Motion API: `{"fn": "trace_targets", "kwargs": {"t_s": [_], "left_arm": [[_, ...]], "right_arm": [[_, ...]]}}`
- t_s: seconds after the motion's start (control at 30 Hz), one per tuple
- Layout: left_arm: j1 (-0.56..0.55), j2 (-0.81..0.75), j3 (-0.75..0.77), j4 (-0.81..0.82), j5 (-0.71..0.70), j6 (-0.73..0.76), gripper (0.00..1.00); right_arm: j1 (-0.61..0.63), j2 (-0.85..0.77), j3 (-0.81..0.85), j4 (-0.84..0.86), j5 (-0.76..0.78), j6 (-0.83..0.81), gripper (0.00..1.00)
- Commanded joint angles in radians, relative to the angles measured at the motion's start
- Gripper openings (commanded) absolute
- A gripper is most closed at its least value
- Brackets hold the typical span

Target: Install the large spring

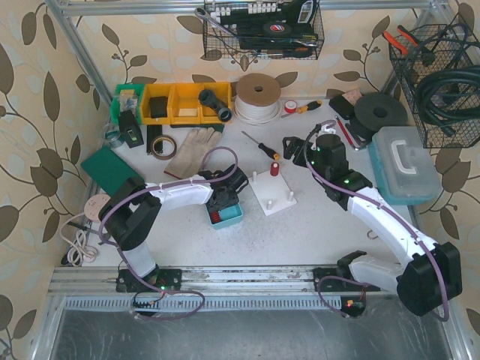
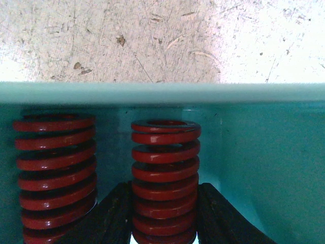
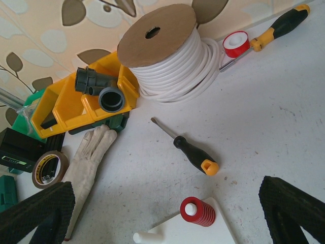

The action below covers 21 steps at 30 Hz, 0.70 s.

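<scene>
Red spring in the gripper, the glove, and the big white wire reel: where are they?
red spring (image 2: 165, 173), left wrist view, on its middle coils.
glove (image 3: 84, 168), right wrist view, on the palm.
white wire reel (image 3: 172, 71), right wrist view, on the wound wire.

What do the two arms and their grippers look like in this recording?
The left arm and right arm have white links between bulky black joints, a purple cable looping along each, and small green lights. The left gripper and right gripper have black fingers with a rough, textured face.
</scene>
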Motion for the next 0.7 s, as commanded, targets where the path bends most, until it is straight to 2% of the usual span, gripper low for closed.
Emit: {"fn": "trace_targets", "kwargs": {"t_s": [0.0,0.23,0.3,0.43,0.53,0.67], "left_arm": [[0.004,0.009,0.000,0.024,0.029,0.048,0.37],[0.025,0.012,-0.075,0.151,0.137,0.107,0.34],[0.037,0.014,-0.075,0.160,0.168,0.115,0.23],[0.038,-0.026,-0.075,0.126,0.162,0.132,0.16],[0.041,-0.081,-0.102,0.123,0.156,0.148,0.07],[0.045,-0.173,-0.129,0.135,0.159,0.204,0.02]], "right_arm": [[0.005,0.008,0.019,0.031,-0.005,-0.021,0.97],[0.005,-0.022,0.013,0.011,0.038,-0.025,0.99],[0.005,-0.020,0.010,0.014,0.034,-0.016,0.99],[0.006,-0.009,0.020,-0.002,0.017,-0.005,0.99],[0.005,-0.011,0.017,-0.002,0.005,0.000,0.99],[0.005,-0.011,0.017,-0.003,-0.024,0.002,0.99]]}}
